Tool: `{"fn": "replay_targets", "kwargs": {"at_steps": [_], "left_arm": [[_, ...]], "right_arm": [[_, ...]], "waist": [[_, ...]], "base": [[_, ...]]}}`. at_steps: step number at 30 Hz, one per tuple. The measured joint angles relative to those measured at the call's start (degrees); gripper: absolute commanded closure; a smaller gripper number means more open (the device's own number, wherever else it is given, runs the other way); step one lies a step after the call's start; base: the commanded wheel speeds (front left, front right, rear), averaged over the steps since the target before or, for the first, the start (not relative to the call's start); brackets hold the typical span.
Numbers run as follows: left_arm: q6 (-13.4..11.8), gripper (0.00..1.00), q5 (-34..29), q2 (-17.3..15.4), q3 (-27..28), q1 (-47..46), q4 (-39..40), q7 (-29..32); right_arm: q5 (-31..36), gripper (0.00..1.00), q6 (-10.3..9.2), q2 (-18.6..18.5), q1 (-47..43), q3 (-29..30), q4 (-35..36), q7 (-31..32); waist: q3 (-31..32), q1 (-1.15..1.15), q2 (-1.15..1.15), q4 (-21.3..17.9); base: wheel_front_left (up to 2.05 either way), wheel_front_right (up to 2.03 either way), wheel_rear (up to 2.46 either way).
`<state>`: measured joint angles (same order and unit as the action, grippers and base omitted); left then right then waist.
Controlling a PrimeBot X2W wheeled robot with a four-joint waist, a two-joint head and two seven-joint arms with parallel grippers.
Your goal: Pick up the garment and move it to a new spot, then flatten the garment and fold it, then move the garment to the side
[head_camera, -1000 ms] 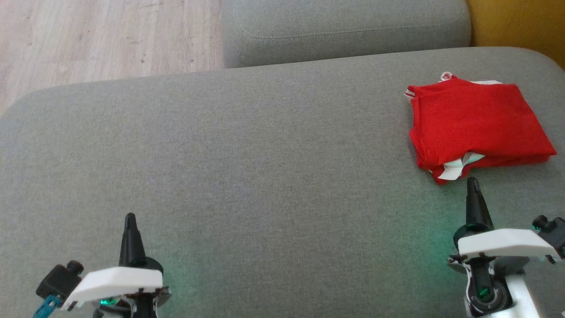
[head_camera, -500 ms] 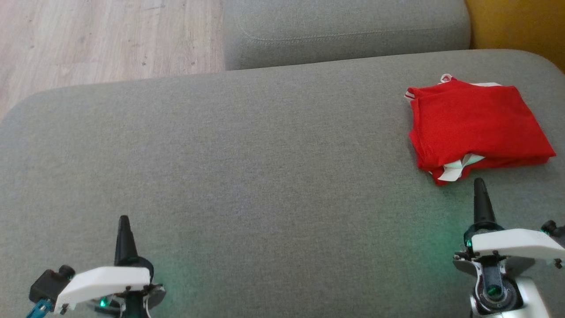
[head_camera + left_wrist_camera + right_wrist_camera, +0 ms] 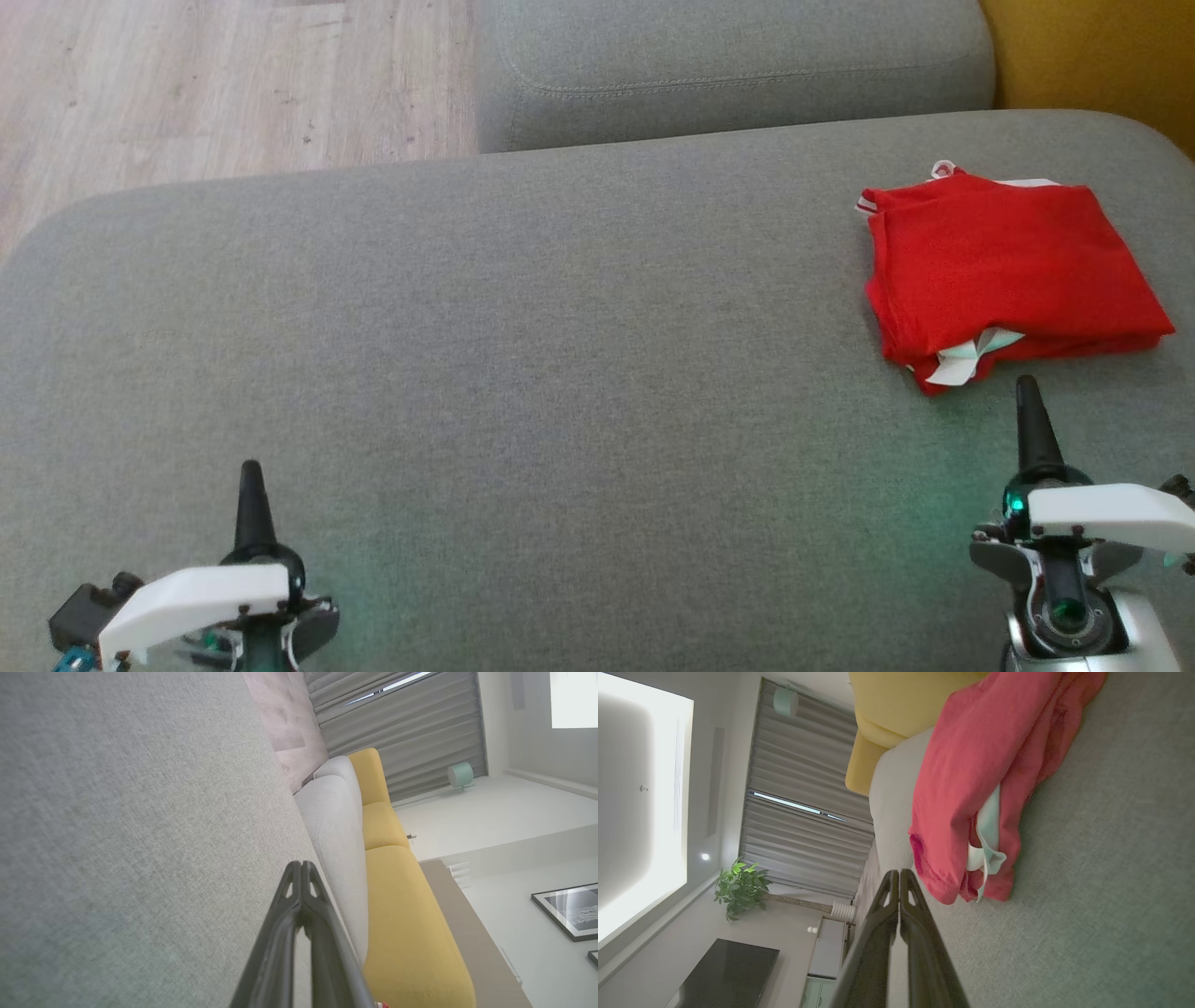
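The right claw [image 3: 1026,394] sits at about 5 o'clock in the head view. Its two dark fingers are pressed together into a single spike, with nothing between them. The right wrist view shows the same thing: the right claw [image 3: 900,873] has its tips meeting and holds nothing. At 12 o'clock from that tip, near but not touching, lies the red garment [image 3: 1013,257], folded into a rough rectangle. A pale tag [image 3: 971,353] pokes out of the folded edge closest to the claw. In the right wrist view the red garment [image 3: 971,765] appears as stacked layers with the pale tag [image 3: 987,851] tucked among them.

The left claw [image 3: 249,474] is at about 7 o'clock in the head view, likewise pinched to a point and empty. Its own camera shows the left claw [image 3: 301,865] with tips touching above bare fabric, well apart from the garment.

Both claws and the garment are over a wide grey sofa seat [image 3: 560,327], with the garment at about 2 o'clock on it. At 12 o'clock lies a second grey cushion [image 3: 728,65], at 11 o'clock a pale wooden floor [image 3: 187,84], and at 1 o'clock a yellow sofa [image 3: 1092,56].
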<state>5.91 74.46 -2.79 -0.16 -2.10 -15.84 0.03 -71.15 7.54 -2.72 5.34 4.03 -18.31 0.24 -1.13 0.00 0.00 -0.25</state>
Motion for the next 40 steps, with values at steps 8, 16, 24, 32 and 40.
{"fn": "replay_targets", "kwargs": {"at_steps": [8,16,24,32,40], "left_arm": [[0.2,1.00,4.5,0.0,0.5,-0.1,0.0,1.5],[0.7,1.00,9.0,0.0,1.9,-0.4,0.0,2.7],[0.7,1.00,13.5,0.0,2.4,-0.7,0.0,4.0],[1.2,1.00,17.4,0.0,3.8,-1.1,0.0,5.3],[1.2,1.00,18.2,0.0,3.9,-1.1,0.0,5.5]], "right_arm": [[-5.3,1.00,-0.01,0.0,-0.1,0.6,0.4,1.6],[-10.3,1.00,-0.01,0.0,-0.1,1.5,0.9,2.9],[-15.5,1.00,-0.01,0.0,-0.1,2.2,1.2,4.1],[-20.2,1.00,-0.01,0.0,-0.2,2.8,1.8,5.4],[-21.1,1.00,-0.01,0.0,-0.2,3.2,2.1,5.6]], "waist": [[0.2,0.00,0.00,0.1],[0.5,0.00,0.00,0.1],[0.7,0.00,0.00,0.2],[0.9,0.00,0.00,0.2],[1.0,0.00,0.00,0.3]], "base": [[0.00,0.00,0.00],[0.00,0.00,0.00],[0.00,0.00,0.00],[0.00,0.00,0.00],[0.00,0.00,0.00]]}}
